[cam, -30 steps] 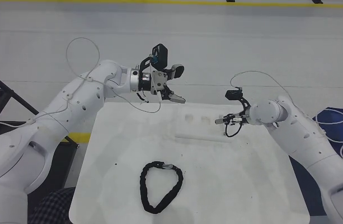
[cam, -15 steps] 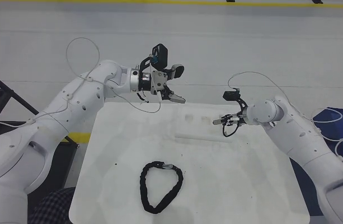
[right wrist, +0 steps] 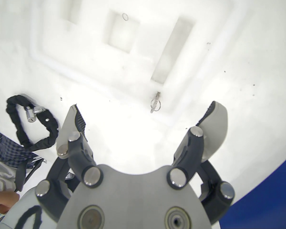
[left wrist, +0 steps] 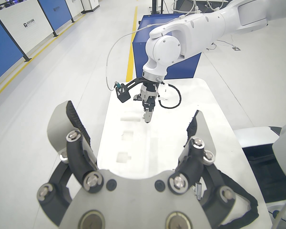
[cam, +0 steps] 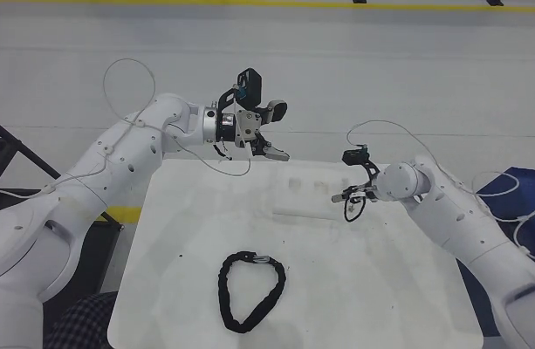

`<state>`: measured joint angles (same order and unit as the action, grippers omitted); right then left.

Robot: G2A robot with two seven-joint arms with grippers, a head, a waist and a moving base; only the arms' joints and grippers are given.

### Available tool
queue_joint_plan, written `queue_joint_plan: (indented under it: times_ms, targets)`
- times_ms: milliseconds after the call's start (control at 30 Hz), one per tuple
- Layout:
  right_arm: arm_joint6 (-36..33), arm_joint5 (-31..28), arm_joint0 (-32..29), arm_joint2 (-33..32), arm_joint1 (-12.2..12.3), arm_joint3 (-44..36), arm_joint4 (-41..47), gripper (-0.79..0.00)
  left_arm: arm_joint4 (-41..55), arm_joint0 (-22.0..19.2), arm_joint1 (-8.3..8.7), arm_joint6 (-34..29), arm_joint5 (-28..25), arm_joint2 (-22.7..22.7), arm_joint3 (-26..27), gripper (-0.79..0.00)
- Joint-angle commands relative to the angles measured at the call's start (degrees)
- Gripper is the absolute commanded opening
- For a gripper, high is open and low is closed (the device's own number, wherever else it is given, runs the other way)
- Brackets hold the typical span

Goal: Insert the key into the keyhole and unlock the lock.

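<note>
White tabletop (cam: 398, 288), open hall with a pale floor behind it. A white foam tray (right wrist: 50, 55) with cut-out recesses lies toward the far side.

Key (right wrist: 155, 102), on a small ring, lies flat on the tray's raised rim, just beside the end of the long recess (right wrist: 172, 51). Right gripper (right wrist: 144, 106) hangs over it, fingers spread, nothing held. Left gripper (cam: 283, 133) sits high by the middle of the far edge, well apart from the work, fingers spread and empty too. Chain lock (cam: 250, 292) lies in a closed loop near the front edge, well apart from the key.

Risks, as judged:
- The key is thin and flat on soft foam, so your fingers may bite foam or skate over it.
- A nudge could tip it into the long recess.
- If you pinch the ring rather than the key's head, the key will dangle and cannot be aimed.
- The lock lies loose, so an insertion push would shove it unless your left gripper steadies it.

A loose ring (right wrist: 125, 17) lies in a square recess, off your path. Nothing stands between key and lock.
</note>
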<state>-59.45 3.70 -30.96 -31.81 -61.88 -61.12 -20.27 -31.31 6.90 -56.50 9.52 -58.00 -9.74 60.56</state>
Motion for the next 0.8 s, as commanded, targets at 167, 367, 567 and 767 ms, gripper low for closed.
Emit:
queue_joint_plan:
  times_ms: [167, 367, 567, 767]
  targets:
    - [-2.2, 4.1, -2.0, -1.0, 0.3, -1.9, -1.4, 0.000, 0.0, 0.0, 0.00, 0.0, 0.0, 0.0, 0.0, 0.000]
    - [-2.5, 5.1, -2.8, -0.5, -0.3, -1.6, -3.1, 0.000, 0.0, 0.0, 0.00, 0.0, 0.0, 0.0, 0.0, 0.000]
    - [-1.7, 5.8, -3.0, -0.5, -1.1, -0.4, -4.0, -0.197, 0.0, 0.0, 0.00, 0.0, 0.0, 0.0, 0.0, 0.000]
    - [-1.0, 6.3, -2.9, -0.6, -1.9, 1.3, -4.4, -0.400, 0.0, 0.0, 0.00, 0.0, 0.0, 0.0, 0.0, 0.000]
